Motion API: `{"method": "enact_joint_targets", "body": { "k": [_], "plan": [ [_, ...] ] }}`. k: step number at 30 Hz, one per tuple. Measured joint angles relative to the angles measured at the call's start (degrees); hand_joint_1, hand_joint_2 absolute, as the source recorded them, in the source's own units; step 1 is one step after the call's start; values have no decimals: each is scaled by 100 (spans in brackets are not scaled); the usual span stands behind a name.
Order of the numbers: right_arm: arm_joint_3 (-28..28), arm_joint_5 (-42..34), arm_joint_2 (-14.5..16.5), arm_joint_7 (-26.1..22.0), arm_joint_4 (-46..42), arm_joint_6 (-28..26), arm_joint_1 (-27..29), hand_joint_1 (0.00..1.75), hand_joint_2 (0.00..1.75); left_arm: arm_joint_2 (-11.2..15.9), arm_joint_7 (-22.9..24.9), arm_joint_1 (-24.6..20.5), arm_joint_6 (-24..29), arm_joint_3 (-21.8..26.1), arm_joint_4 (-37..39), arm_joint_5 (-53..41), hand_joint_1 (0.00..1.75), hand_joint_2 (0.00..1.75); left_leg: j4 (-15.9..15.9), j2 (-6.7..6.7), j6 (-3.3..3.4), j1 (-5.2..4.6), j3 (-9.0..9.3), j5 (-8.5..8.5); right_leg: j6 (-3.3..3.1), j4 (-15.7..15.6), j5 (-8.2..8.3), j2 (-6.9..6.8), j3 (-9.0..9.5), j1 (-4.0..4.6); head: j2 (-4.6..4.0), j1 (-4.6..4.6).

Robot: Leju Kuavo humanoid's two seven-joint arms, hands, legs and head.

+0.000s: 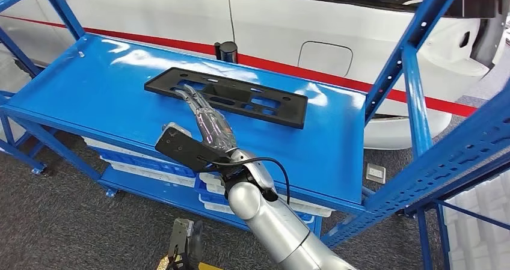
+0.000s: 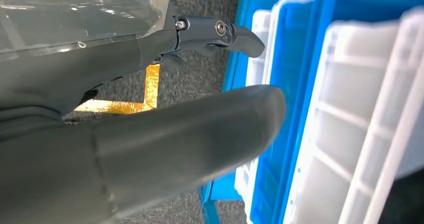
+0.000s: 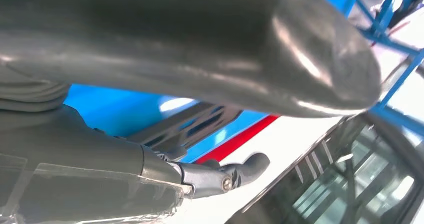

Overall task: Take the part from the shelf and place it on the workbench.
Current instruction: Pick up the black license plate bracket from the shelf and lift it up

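A flat black plastic part point(image 1: 252, 98) with several cut-outs lies across the middle of the blue shelf top point(image 1: 90, 83). My right hand point(image 1: 207, 122) reaches out over the shelf's front edge, its fingers stretched flat and their tips on the part's left half. It holds nothing. In the right wrist view the part point(image 3: 185, 126) shows beyond the right hand point(image 3: 200, 84), whose thumb and fingers stand apart. My left hand point(image 1: 183, 246) hangs low in front of the shelf. The left hand point(image 2: 150, 134) is empty, thumb and fingers apart.
A white car point(image 1: 337, 23) with a red stripe stands right behind the shelf. A short black cylinder point(image 1: 226, 50) sits at the shelf's back edge. Blue uprights point(image 1: 415, 95) rise at the right. White and blue bins point(image 2: 350, 109) fill the lower shelf level.
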Motion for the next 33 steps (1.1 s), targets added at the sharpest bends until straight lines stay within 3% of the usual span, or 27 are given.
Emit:
{"method": "enact_joint_targets", "body": {
  "k": [1,3,5,6,7,8,9,10,12,13,14,16,18,20,21,22,23,24,26,28,33],
  "plan": [
    [6,2,0,0,1,0,-11,0,0,0,1,1,-3,0,-3,0,0,0,-7,-72,46,-2,-5,6,21,-35,-9,-11,29,-19,0,28],
    [16,7,-3,-2,4,0,-44,0,0,-2,2,-6,-7,-1,-9,-2,0,0,-25,-213,137,-13,-1,27,-10,186,-165,147,-64,-39,0,87],
    [16,16,-9,-3,19,0,-65,0,0,-5,3,-16,-13,-5,-14,-9,0,0,-34,-336,216,-59,3,32,-117,940,-481,404,-446,6,0,156],
    [16,24,-11,-2,35,-1,-67,0,0,-6,8,-17,-15,-7,-14,-13,0,0,-34,-403,254,-98,3,28,-164,1380,-613,467,-692,52,0,182],
    [15,33,-12,-2,53,-2,-65,0,0,-7,14,-16,-17,-9,-14,-14,0,0,-34,-480,287,-144,6,24,-199,1690,-672,501,-894,101,0,203],
    [15,46,-11,-1,69,-4,-65,0,0,-7,19,-15,-17,-10,-14,-15,0,0,-34,-564,313,-194,13,20,-227,1781,-634,524,-1000,152,0,219],
    [15,57,-9,-2,81,-8,-67,0,0,-7,23,-15,-17,-13,-14,-15,0,0,-34,-652,333,-247,27,16,-259,1626,-497,555,-992,206,0,229],
    [15,68,-8,-4,87,-10,-72,0,0,-8,24,-17,-17,-16,-14,-15,0,0,-35,-735,351,-292,44,11,-309,1269,-290,627,-881,264,0,237],
    [15,85,-8,-10,98,-16,-86,0,0,-29,30,-26,-20,-27,-14,-15,0,0,-31,-880,374,-352,61,-4,-466,466,117,912,-586,380,0,224],
    [14,90,-8,-14,109,-17,-92,0,0,-40,35,-33,-22,-34,-14,-16,0,0,-28,-945,381,-366,57,-9,-531,225,234,1015,-491,417,0,221],
    [14,92,-7,-17,119,-19,-96,0,0,-49,40,-38,-24,-40,-14,-18,0,0,-27,-1006,383,-373,46,-13,-572,114,287,1065,-443,440,0,215],
    [13,92,0,-23,133,-20,-103,0,0,-43,48,-42,-13,-45,-14,-18,0,0,-17,-1097,378,-382,24,-26,-582,75,301,965,-407,412,0,233],
    [12,60,2,-33,136,-24,-109,0,0,-35,54,-53,12,-48,-14,-19,0,0,167,-872,324,-410,-68,-166,-601,27,299,856,-349,356,0,222],
    [10,-1,0,-45,147,-32,-112,0,0,-33,69,-76,31,-51,-14,-24,0,0,740,-466,225,-393,-351,-482,-631,4,281,741,-300,328,0,198],
    [9,-29,-1,-52,157,-38,-110,0,0,-32,79,-83,38,-52,-14,-24,0,0,1096,-341,177,-350,-541,-634,-642,5,271,688,-291,320,0,186],
    [7,-57,-2,-61,170,-43,-104,0,0,-31,91,-86,42,-52,-13,-24,0,0,1361,-281,135,-303,-695,-712,-643,6,261,643,-287,307,0,187],
    [3,-82,-2,-72,181,-49,-99,0,0,-30,99,-85,49,-52,-13,-23,0,0,1451,-254,94,-258,-763,-687,-634,8,252,605,-285,290,0,185],
    [-3,-101,-2,-84,189,-54,-95,0,0,-27,104,-84,55,-52,-12,-23,0,0,1323,-242,58,-218,-711,-559,-617,9,240,578,-277,269,0,183],
    [-22,-121,-2,-105,193,-67,-95,0,0,-22,107,-87,75,-54,-13,-24,0,0,593,-207,-1,-156,-320,-187,-557,16,207,546,-246,232,0,178],
    [-47,-125,-3,-121,194,-89,-102,0,0,-20,105,-92,93,-65,-14,-28,0,0,8,-190,8,-144,36,-2,-493,41,169,535,-232,252,0,165],
    [-118,-126,-11,-152,226,-185,-100,0,0,-20,103,-88,88,-150,-14,-67,0,0,-112,-244,76,-188,105,24,-483,9,165,510,-212,267,0,217]
  ]
}}
